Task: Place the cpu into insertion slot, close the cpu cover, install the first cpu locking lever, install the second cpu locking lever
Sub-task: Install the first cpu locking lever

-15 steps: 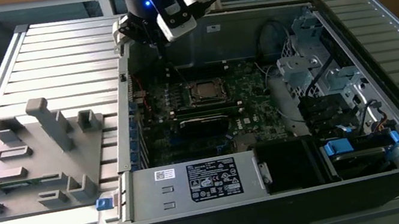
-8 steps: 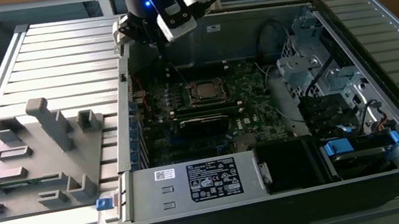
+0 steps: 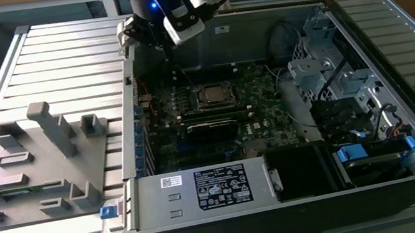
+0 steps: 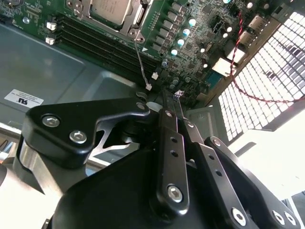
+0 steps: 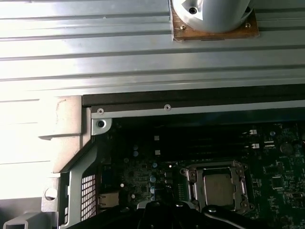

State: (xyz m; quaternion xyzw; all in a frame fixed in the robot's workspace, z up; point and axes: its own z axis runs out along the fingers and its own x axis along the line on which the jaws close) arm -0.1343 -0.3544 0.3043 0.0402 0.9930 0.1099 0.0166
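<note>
The end effector [image 3: 178, 77] hangs inside the open computer case [image 3: 294, 228] on the slatted bench [image 3: 54, 60], its fingers [image 4: 167, 129] drawn together with nothing visible between them. The cpu [image 3: 215, 94] lies flat in the insertion slot [image 5: 193, 177] on the motherboard, with the cpu cover [image 5: 241, 187] framing it. In the exterior view the end effector's tip sits near the socket, just to its left and clear of it.
</note>
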